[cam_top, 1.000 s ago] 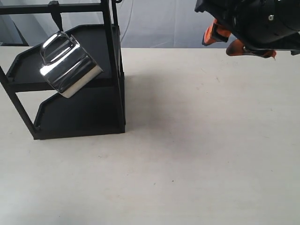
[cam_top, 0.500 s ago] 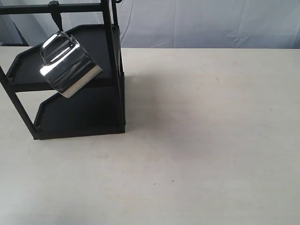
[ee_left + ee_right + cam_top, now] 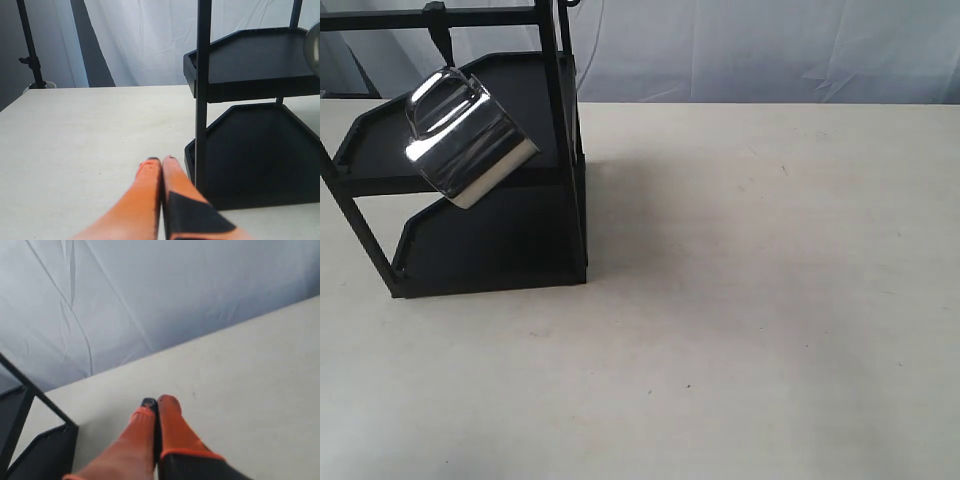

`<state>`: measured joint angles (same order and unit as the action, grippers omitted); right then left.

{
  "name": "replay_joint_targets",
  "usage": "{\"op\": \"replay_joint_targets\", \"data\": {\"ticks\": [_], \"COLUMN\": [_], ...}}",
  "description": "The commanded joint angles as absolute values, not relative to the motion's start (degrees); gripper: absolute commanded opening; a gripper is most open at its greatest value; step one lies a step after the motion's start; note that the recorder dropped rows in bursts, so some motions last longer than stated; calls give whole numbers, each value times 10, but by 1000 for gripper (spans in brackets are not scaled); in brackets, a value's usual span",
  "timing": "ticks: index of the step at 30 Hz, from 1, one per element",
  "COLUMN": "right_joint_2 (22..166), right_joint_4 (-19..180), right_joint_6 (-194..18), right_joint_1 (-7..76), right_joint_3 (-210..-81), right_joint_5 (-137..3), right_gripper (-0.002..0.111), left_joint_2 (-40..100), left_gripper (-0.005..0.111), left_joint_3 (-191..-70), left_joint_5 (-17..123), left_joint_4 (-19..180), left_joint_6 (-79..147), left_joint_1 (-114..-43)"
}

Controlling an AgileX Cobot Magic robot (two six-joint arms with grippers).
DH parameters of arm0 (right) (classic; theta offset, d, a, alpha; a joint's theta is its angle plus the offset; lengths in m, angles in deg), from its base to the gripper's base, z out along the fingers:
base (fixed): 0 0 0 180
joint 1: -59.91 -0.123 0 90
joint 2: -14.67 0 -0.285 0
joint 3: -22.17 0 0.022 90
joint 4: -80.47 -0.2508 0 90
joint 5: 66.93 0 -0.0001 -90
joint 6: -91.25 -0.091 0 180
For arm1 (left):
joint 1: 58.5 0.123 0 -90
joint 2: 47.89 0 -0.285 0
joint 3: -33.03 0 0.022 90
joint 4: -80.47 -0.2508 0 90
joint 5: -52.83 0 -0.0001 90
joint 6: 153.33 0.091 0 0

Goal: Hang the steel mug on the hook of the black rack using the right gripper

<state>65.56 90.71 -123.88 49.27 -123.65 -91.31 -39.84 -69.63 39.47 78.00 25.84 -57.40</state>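
Right gripper (image 3: 156, 402) shows its orange fingers pressed together on nothing, over bare table (image 3: 770, 300), out of the exterior view. Steel mug (image 3: 468, 140) dangles tilted by its handle from the hook (image 3: 441, 40) on the black rack (image 3: 560, 150), far left, so the hanging looks done.

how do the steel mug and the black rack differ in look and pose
The steel mug is shiny and mirror-like; the black rack is matte. The steel mug is far smaller. The steel mug hangs tilted by its handle from the hook; the black rack stands upright on the table. Both look metal.
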Motion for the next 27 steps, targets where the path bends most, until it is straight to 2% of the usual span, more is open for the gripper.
{"op": "replay_joint_targets", "data": {"ticks": [1, 6, 15, 22, 27], "right_joint_2": [563, 478, 426, 385, 351], "right_joint_4": [967, 1014, 1026, 833, 824], "right_joint_6": [-1134, -1067, -1064, -892, -888], "right_joint_1": [543, 577, 575, 568, 568], "right_joint_3": [-1146, -1030, -933, -866, -813], "right_joint_5": [-770, -659, -711, -677, -662], "right_gripper": [-1, -1, -1, -1, -1], "left_joint_2": [-401, -401, -401, -401, -401], "left_gripper": [2, 2, 2, 2, 2], "left_joint_3": [-698, -698, -698, -698, -698], "left_joint_5": [396, 396, 396, 396, 396], "left_joint_4": [780, 780, 780, 780, 780], "left_joint_6": [257, 257, 257, 257, 257], "left_joint_1": [-575, -575, -575, -575, -575]}}
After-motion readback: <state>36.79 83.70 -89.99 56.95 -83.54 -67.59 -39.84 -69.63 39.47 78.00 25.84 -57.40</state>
